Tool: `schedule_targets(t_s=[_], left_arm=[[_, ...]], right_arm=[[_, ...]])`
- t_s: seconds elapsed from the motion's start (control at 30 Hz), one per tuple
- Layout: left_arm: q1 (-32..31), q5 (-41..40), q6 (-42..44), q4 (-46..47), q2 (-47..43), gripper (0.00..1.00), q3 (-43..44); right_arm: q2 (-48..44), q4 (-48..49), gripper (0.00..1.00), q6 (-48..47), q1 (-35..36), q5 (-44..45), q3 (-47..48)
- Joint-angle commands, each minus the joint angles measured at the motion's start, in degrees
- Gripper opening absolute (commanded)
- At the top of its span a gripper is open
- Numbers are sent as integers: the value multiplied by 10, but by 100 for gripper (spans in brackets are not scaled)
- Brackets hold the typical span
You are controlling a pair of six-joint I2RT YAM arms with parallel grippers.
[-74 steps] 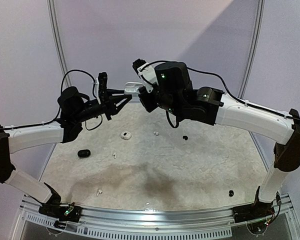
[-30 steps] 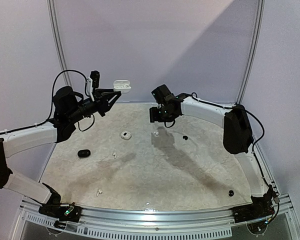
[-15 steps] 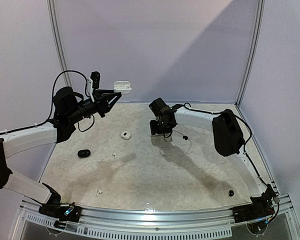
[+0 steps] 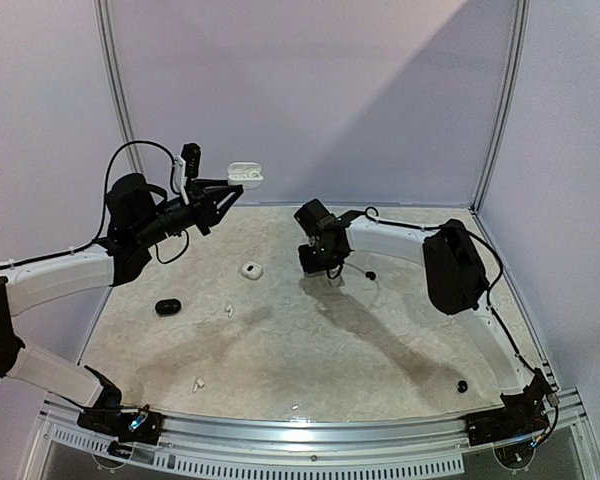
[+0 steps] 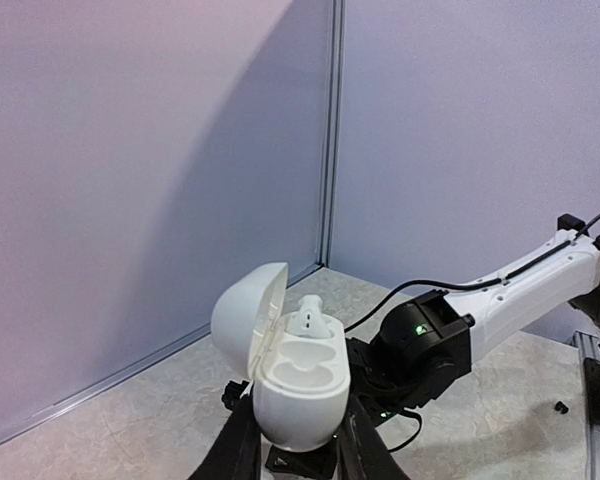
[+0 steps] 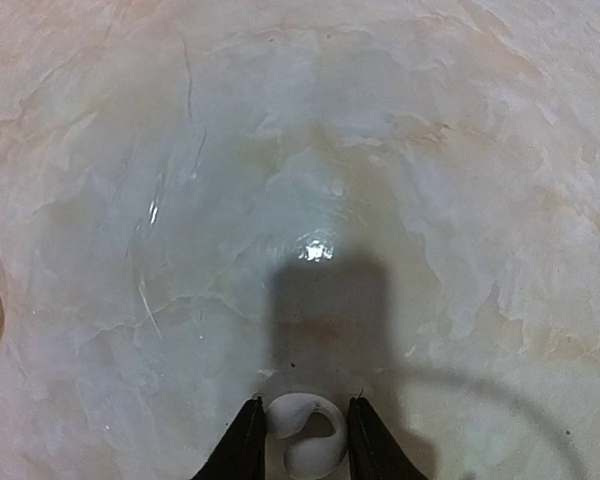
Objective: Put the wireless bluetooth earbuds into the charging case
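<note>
The charging case point(image 5: 298, 385) is a glossy white, egg-rounded shell with its lid point(image 5: 246, 318) hinged wide open towards 10 o'clock of the body. Inside are two moulded wells. The far one holds a seated white earbud point(image 5: 307, 321), its rounded head standing proud of the rim, and the near well is bare. The left fingers point(image 5: 242, 450) are clamped on the case's lower flanks, holding it in the air above the 11 o'clock edge of the worktop point(image 4: 310, 350).

Another white earbud point(image 6: 302, 432), small and curled, lies on the worktop a little towards 12 o'clock from the centre. The right fingers point(image 6: 246, 445) stand narrowly apart, one hard by each side of it. Whether they press on it I cannot tell.

Counted up, there are four white buds. One is in the case and one lies between the right fingers. A loose white bud point(image 4: 228, 311) lies at 9 o'clock, and a nearer white bud point(image 4: 197, 382) at 7 o'clock. There are two black buds, a far black bud point(image 4: 370, 275) near the right fingers at 1 o'clock and a near black bud point(image 4: 462, 385) at 5 o'clock. There look to be three cases: the held one, a white pebble-shaped one point(image 4: 251, 269) lying at 11 o'clock, and a black pill-shaped one point(image 4: 167, 306) at 9 o'clock.

The worktop is pale, marbled beige and grey, and glossy enough to show glare and the arms' shadows. Plain lilac-white wall panels point(image 4: 330, 100) close it in, joined by a slim metal post point(image 5: 332, 130). A ribbed metal rail point(image 4: 310, 435) runs along the 6 o'clock edge.
</note>
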Motion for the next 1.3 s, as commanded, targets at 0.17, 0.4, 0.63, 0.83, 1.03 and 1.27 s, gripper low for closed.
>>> schedule_targets(t_s=[0.17,0.4,0.63,0.83,1.03,1.27], left_arm=[[5,7,13,-11,-2,0,0],[4,9,17,-12,-2,0,2],[5,11,20,-13,-2,0,-1],[5,14,18,-14,-1,0,-3],[5,19,20,-18,2,0,2],[5,20,23,-19,1,0,3]], right_arm=[[-68,47,17,-106,13,-71,-116],[-129,48,17,-182,30,-138,-206],[-219,41,18,-244,75,-203,-341],[-261,30,27,-273,94,-210,-400],[-264,-4,45,-265,94,-182,-370],[-294,-26,56,-227,93,-187,-327]])
